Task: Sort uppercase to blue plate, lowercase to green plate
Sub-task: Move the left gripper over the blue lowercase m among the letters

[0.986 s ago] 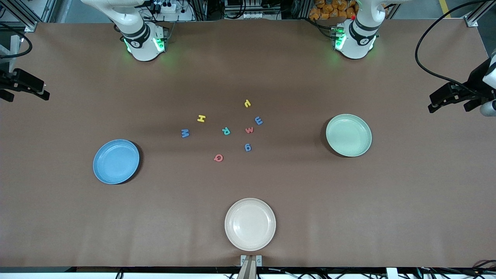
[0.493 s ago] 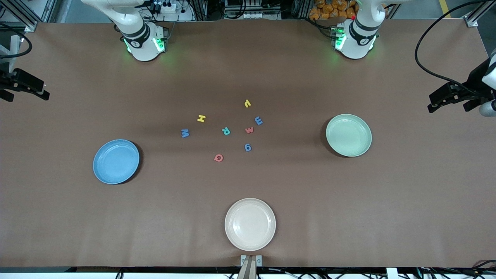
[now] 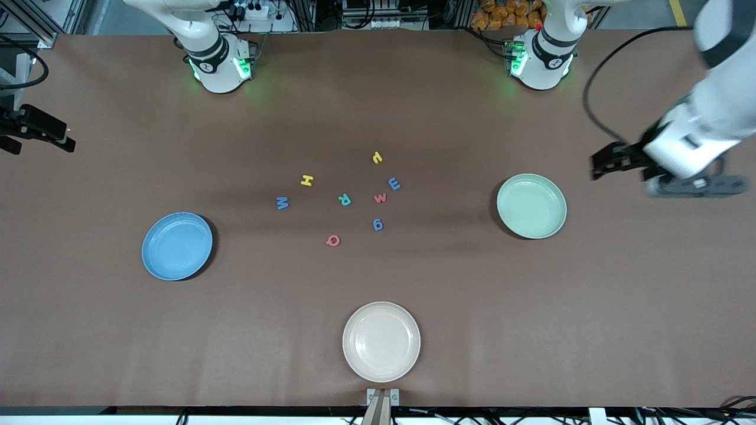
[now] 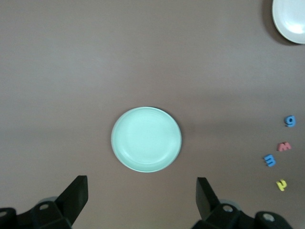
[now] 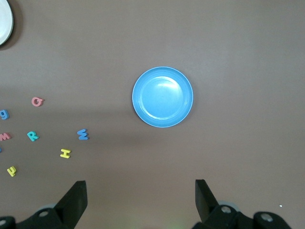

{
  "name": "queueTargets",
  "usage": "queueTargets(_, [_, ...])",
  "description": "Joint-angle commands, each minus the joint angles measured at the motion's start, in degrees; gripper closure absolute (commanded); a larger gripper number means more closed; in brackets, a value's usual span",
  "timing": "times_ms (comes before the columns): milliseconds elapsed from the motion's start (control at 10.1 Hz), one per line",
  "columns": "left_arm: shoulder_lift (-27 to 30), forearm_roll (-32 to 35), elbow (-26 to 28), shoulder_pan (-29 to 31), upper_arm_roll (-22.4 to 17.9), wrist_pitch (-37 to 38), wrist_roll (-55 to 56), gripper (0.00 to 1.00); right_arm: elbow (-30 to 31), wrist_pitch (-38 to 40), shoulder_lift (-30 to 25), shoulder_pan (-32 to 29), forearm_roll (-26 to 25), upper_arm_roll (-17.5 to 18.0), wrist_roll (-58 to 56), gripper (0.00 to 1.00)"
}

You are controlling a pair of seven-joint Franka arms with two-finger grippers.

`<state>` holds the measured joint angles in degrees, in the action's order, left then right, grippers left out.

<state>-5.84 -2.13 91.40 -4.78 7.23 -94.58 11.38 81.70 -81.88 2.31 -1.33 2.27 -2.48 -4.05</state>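
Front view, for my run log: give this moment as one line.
letters: all eight loose on table | blue plate: empty | green plate: empty | left gripper: open, near green plate | right gripper: open, table end

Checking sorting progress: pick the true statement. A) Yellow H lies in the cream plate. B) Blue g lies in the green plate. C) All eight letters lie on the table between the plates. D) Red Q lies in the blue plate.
C: the blue plate, green plate and cream plate hold nothing, and the letters lie loose on the table.
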Motion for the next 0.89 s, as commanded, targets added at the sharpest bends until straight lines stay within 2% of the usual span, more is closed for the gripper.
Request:
queueTargets(0, [-3.9, -1.3, -0.7, -0.32, 3.48, -2.61, 6.09, 0.0, 0.48, 0.23, -0.46, -1.3, 0.98, 0.81, -0.34, 0.0])
queueTargets(296, [-8.83, -4.72, -1.14, -2.67, 4.54, -5.77, 11.19, 0.0, 1.79, -0.64, -0.2, -1.39, 0.98, 0.81, -0.43, 0.0])
queueTargets(789, [-10.76, -4.81, 6.24, -8.74, 4.63, -19.31, 20.15, 0.0, 5.05, -3.37, -0.11, -1.22, 0.98, 0.81, -0.43, 0.0])
